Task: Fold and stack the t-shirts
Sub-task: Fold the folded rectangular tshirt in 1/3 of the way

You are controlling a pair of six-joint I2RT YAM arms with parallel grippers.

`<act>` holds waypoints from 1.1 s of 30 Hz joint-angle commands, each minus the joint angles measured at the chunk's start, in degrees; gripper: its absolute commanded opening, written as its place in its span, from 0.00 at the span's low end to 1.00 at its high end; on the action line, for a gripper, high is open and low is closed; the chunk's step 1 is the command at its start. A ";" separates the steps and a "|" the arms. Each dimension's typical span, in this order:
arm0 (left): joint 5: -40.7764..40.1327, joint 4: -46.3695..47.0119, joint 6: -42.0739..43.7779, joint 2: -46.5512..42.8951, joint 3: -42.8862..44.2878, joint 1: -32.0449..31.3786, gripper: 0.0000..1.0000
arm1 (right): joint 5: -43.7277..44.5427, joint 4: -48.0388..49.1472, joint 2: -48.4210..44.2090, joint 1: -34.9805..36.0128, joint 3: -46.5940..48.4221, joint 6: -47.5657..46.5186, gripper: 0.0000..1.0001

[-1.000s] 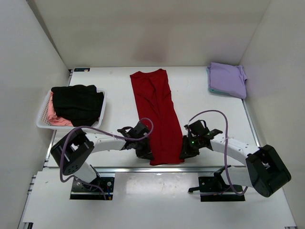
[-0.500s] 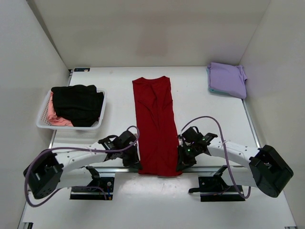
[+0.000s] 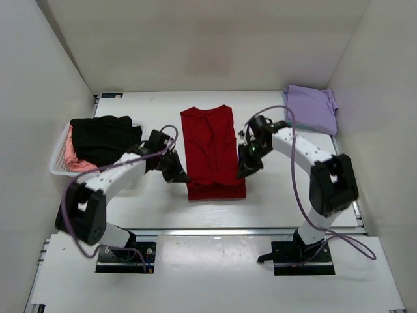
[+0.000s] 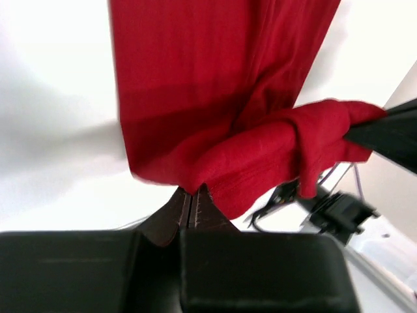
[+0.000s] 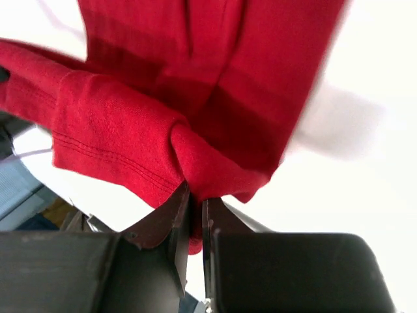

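The deep red t-shirt (image 3: 214, 150) lies lengthwise mid-table, its near end doubled up over itself. My left gripper (image 3: 180, 175) is shut on the shirt's left hem corner. In the left wrist view the left gripper (image 4: 193, 190) pinches red cloth (image 4: 215, 98) between closed tips. My right gripper (image 3: 244, 171) is shut on the right hem corner. The right wrist view shows the right gripper (image 5: 194, 197) with a fold of the red shirt (image 5: 195, 85) squeezed between its fingers. A folded lavender t-shirt (image 3: 311, 108) rests at the back right.
A white lattice basket (image 3: 58, 171) at the left holds a black t-shirt (image 3: 104, 140) over a pink one (image 3: 71, 160). Walls enclose the table on three sides. Both arm bases sit at the near edge.
Both grippers closed on the red shirt's near hem at the table's front edge, then carried it up and toward the back. The shirt now looks shorter, folded over.
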 commanded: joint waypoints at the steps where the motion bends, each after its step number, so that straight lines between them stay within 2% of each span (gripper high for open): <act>1: 1.91 0.03 6.19 9.00 7.80 4.82 0.00 | 2.64 -6.37 8.27 -3.89 12.34 -6.60 0.00; 4: 1.40 1.36 6.46 17.71 15.72 7.38 0.00 | 2.81 -7.69 17.76 -6.36 26.48 -6.08 0.00; 5: 1.21 1.54 6.38 19.39 19.31 8.26 0.19 | 3.77 -8.04 21.43 -6.71 31.94 -5.73 0.06; 6: 1.30 2.06 6.46 22.37 20.91 9.05 0.32 | 3.87 -8.31 24.86 -6.63 35.04 -4.50 0.18; 7: 1.21 2.33 6.12 24.66 24.32 9.84 0.42 | 4.74 -8.83 26.55 -7.41 40.98 -4.40 0.24; 9: 1.82 2.68 6.03 27.57 30.48 10.73 0.43 | 6.41 -10.67 31.29 -7.59 48.23 -3.36 0.42; 12: 1.74 1.72 5.85 30.13 35.15 11.35 0.44 | 10.18 -11.30 32.11 -7.60 53.96 -2.65 0.43; 16: 2.26 1.54 5.23 26.99 31.57 11.61 0.39 | 12.22 -6.74 24.57 -8.12 43.62 -1.42 0.46; 19: 2.45 1.89 5.67 21.63 22.46 10.29 0.45 | 10.82 0.37 15.44 -9.52 28.77 1.22 0.46; 21: 2.79 3.03 5.68 18.80 16.84 9.07 0.43 | 9.24 3.97 9.62 -11.02 16.24 2.62 0.46; 22: 2.97 3.21 5.67 16.97 13.14 8.37 0.42 | 8.01 6.61 6.47 -11.98 12.95 2.98 0.47; 25: 2.36 5.40 4.53 13.36 5.75 6.69 0.49 | 3.53 11.88 0.83 -12.96 -1.19 4.56 0.47; 28: 0.16 7.95 3.13 11.86 2.83 5.28 0.49 | 2.55 15.76 -1.64 -12.61 -7.89 7.10 0.47; 33: -2.21 13.04 0.66 13.96 2.38 2.74 0.49 | 1.41 19.72 0.28 -9.37 -11.60 10.45 0.48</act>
